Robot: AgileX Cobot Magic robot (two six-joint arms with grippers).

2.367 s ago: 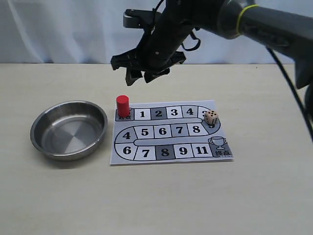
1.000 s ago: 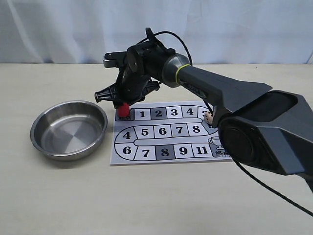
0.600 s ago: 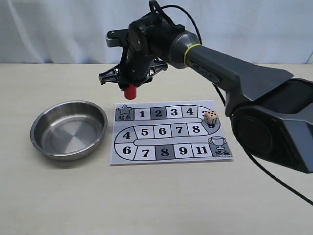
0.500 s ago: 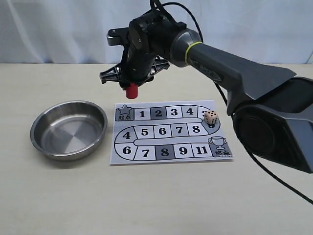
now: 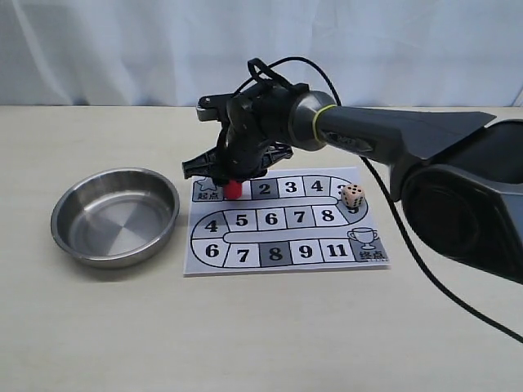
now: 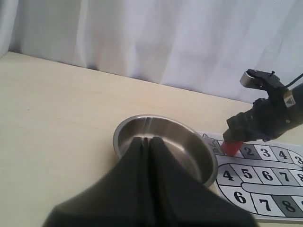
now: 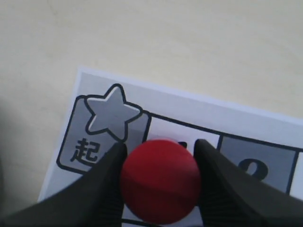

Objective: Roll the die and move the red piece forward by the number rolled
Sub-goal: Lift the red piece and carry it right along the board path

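My right gripper [image 5: 233, 181] is shut on the red piece [image 5: 234, 189], which sits low over square 1 of the paper board [image 5: 282, 257], just right of the star start square. In the right wrist view the red piece [image 7: 160, 186] fills the gap between the two dark fingers [image 7: 102, 189], with the star square [image 7: 111, 115] beside it. The die [image 5: 353, 195], a beige cube with dark pips, rests at the board's right bend by squares 4 and 8. My left gripper [image 6: 148, 140] is shut and holds nothing, hovering short of the steel bowl [image 6: 199, 156].
The steel bowl [image 5: 61, 214] stands left of the board on the beige table. A white curtain hangs behind the table. The right arm's long grey link [image 5: 392, 131] stretches over the board's far right side.
The right gripper closed on the red piece at the start square, lifted it up and back, and has now carried it down and right onto square 1. Die and bowl stayed put.
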